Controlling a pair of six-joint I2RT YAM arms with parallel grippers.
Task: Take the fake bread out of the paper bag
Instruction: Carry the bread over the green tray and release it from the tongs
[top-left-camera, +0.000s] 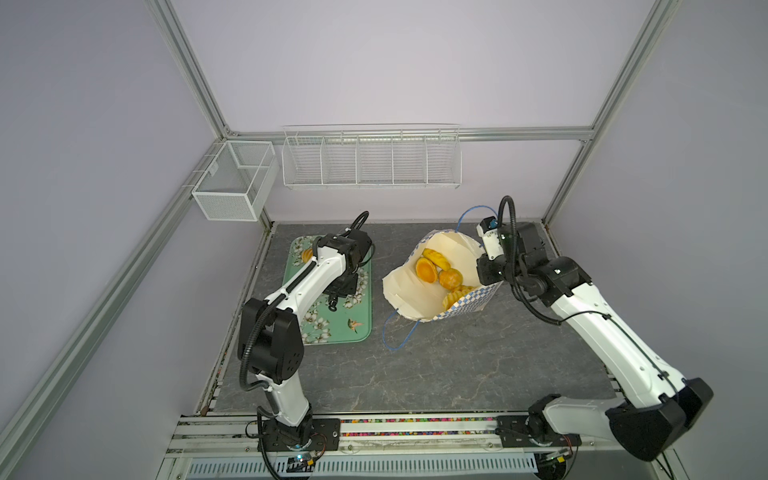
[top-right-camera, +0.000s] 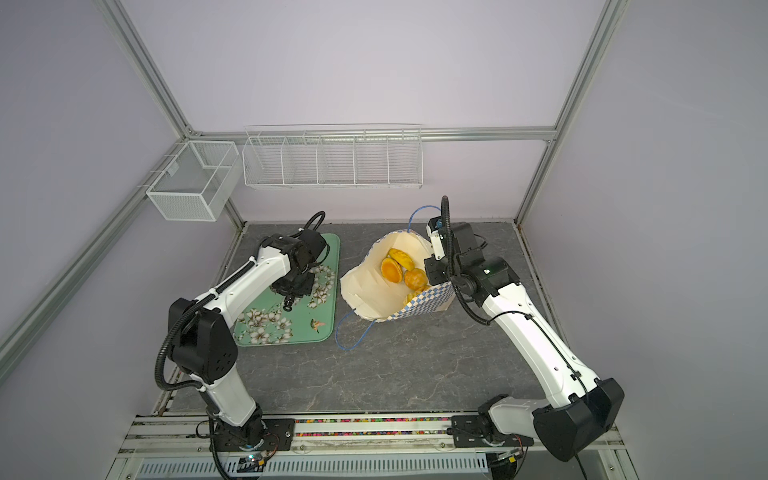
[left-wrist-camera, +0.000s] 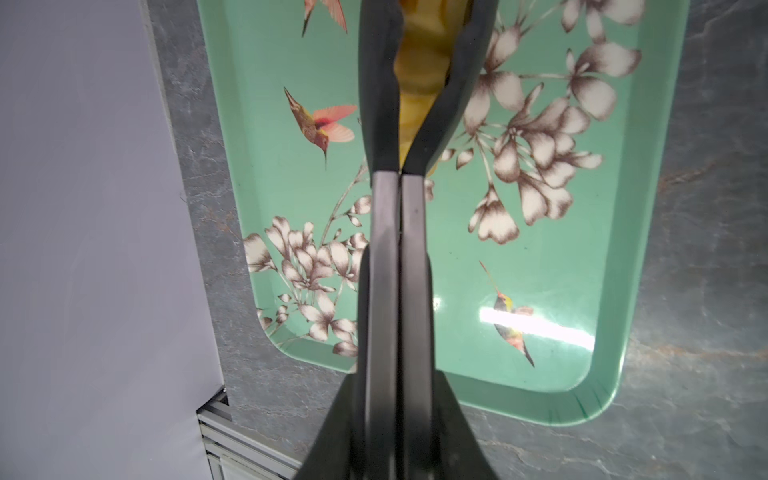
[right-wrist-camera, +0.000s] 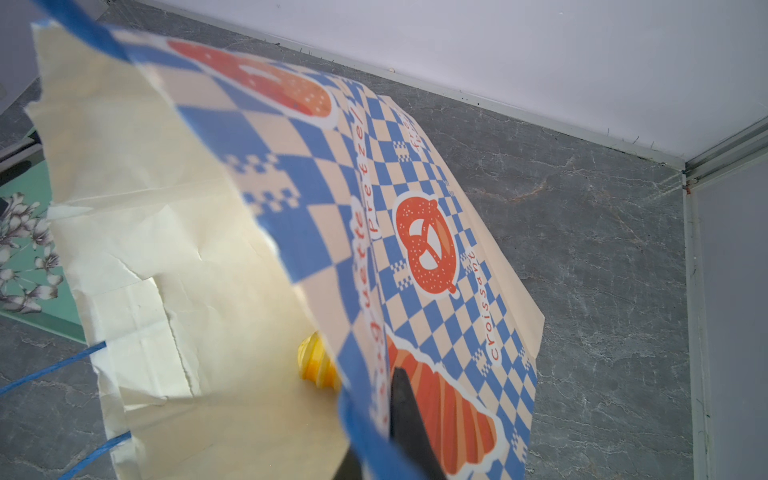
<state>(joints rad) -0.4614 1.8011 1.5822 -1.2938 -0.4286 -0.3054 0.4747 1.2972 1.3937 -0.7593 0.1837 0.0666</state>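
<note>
Right gripper (right-wrist-camera: 390, 384) clamps right rim of blue-checked paper bag (top-left-camera: 409, 293); glossy golden toy breads (top-left-camera: 436, 261) inside. Left gripper (left-wrist-camera: 401, 178) over green floral tray (left-wrist-camera: 561, 257), fingers (left-wrist-camera: 386, 249) together, yellow bread (left-wrist-camera: 419, 62) between; grip unclear.

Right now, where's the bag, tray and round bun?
paper bag (top-left-camera: 406, 294), in a top view, inner wall
tray (top-left-camera: 340, 337), in a top view, near edge
round bun (top-left-camera: 451, 278), in a top view, middle

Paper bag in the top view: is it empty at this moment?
No, several orange bread pieces lie inside the paper bag, on its cream inner wall.
</note>
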